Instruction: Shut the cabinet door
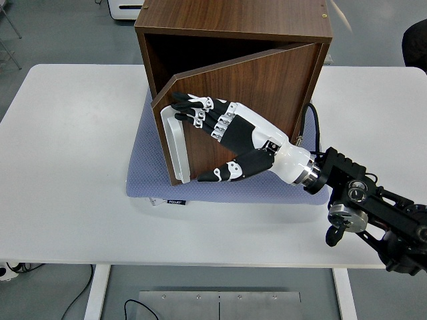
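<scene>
My right hand [223, 137] lies spread flat against the half-open cabinet door [257, 100], fingertips near its white handle [177, 148], and I worry that pushing could slide the cabinet [233, 23] along its mat [143, 170].

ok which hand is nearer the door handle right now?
Right. The right hand lies flat against the cabinet door, fingertips reaching the top of the white handle. The left hand is not in view.
</scene>
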Controlling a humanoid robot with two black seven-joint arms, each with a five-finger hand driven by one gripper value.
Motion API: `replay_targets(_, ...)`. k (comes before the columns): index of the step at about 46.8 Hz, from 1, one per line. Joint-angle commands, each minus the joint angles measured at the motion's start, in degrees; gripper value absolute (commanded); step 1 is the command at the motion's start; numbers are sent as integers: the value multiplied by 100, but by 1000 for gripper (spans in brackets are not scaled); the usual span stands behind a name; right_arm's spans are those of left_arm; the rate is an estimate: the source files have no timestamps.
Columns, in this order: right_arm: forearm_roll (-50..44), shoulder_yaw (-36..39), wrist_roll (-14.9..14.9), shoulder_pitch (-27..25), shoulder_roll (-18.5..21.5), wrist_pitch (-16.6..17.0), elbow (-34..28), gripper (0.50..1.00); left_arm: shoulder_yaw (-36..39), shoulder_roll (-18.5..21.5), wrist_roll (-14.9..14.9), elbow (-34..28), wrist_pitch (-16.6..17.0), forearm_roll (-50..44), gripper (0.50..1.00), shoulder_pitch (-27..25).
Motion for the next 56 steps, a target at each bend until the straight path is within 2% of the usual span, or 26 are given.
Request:
replay_targets(1, 58, 1, -40, 30, 16, -57, -73, 1000, 0, 0, 0, 0, 0, 0, 1000, 1)
replay_targets(11, 199, 9, -120, 65, 130, -330, -301, 1000, 0, 0, 0, 0, 0, 0, 1000, -8)
replay_targets(28, 305, 44, -190, 206, 165, -567, -389, 1000, 0, 0, 0, 0, 0, 0, 1000, 1)
replay_targets(44, 393, 45, -286, 302, 183, -708, -416, 1000, 0, 0, 0, 0, 0, 0, 1000, 1)
replay_targets(56, 419, 53, -524, 355, 183, -779, -512, 1000, 0, 0, 0, 0, 0, 0, 1000, 1)
